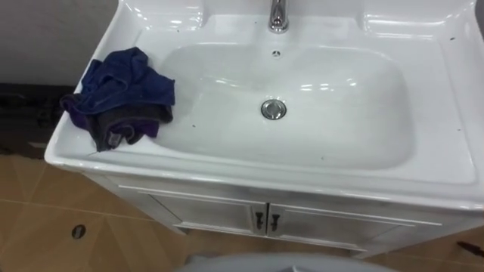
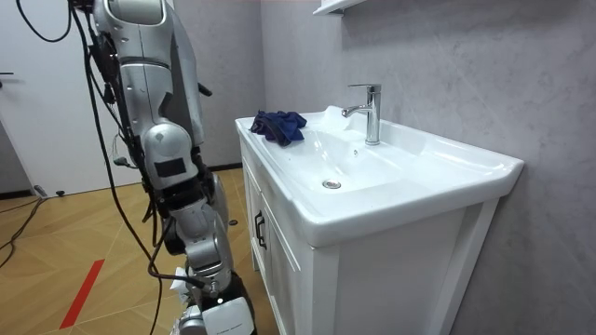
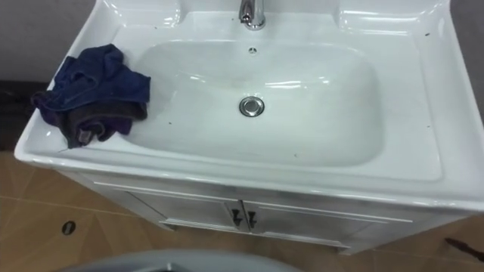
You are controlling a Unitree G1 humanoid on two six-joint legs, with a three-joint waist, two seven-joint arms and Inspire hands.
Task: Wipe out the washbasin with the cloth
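The robot stands at the front of a white cabinet (image 1: 302, 227) on a wood floor (image 2: 65, 233), by a grey wall (image 2: 466, 74). The white basin (image 1: 423, 113) is on top. A blue cloth (image 1: 121, 94) lies bunched on its left rim, beside the bowl. The tap (image 2: 371, 112) stands at the back, the drain (image 1: 274, 109) in the middle.

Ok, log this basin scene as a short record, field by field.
robot: stands in front of the cabinet, facing the basin
basin: white, set in the cabinet top, bowl holds no standing water
cloth: dark blue, crumpled, on the basin's left ledge, partly over the bowl's edge
tap: at the back, centred
drain: metal, in the middle of the bowl
specks: a few small dark ones on the rim and in the bowl
cabinet doors: closed
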